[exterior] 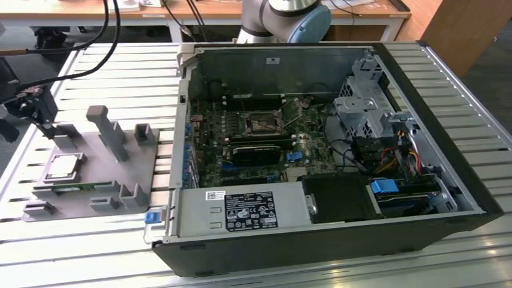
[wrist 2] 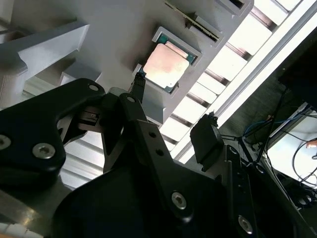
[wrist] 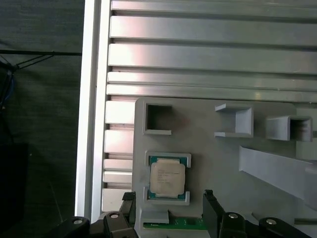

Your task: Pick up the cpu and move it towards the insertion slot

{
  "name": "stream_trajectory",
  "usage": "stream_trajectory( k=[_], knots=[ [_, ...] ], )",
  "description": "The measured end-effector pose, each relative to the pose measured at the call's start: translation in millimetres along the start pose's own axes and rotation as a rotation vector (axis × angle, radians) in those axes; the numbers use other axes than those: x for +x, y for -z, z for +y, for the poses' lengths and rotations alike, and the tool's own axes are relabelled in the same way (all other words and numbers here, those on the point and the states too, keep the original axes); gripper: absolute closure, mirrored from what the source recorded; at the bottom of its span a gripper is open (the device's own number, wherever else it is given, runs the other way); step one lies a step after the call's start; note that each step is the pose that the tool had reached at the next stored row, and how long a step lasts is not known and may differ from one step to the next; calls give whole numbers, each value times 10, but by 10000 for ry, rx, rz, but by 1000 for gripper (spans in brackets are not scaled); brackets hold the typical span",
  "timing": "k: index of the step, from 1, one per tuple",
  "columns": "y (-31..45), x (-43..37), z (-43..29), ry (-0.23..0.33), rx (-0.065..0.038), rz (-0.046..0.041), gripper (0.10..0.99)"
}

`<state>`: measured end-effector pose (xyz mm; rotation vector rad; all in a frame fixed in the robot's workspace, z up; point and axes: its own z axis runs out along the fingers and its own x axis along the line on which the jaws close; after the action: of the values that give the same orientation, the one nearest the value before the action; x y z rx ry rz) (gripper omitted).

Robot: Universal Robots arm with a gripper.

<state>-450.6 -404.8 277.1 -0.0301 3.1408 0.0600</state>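
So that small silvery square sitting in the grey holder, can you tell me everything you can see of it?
The cpu is a small flat square chip with a pale, dull metal top and a thin greenish edge. It lies flat, metal side up, in a square recess of the grey holder, which sits to the exterior view's left of the open computer case. The gripper hangs above it with its fingers apart. Nothing appears to grip it.
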Motion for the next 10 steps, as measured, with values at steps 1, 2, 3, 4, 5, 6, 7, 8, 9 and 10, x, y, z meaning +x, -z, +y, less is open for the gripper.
stream_trajectory(
  k=[1,2,3,4,5,6,7,8,9,10],
  knots=[
    [-12,0,-1,0,0,0,439],
    [-25,1,-1,0,0,0,439],
    [-38,1,-2,0,0,0,439],
    [-49,1,-3,0,0,0,439],
    [-61,2,-3,0,0,0,439],
    [-74,2,-4,0,-1,-1,439],
    [-86,2,-4,0,0,-1,439],
    [-98,3,-5,0,0,0,439],
    [-112,3,-6,0,-1,-1,439],
    [-125,3,-7,-1,-1,-1,439]
  ],
)
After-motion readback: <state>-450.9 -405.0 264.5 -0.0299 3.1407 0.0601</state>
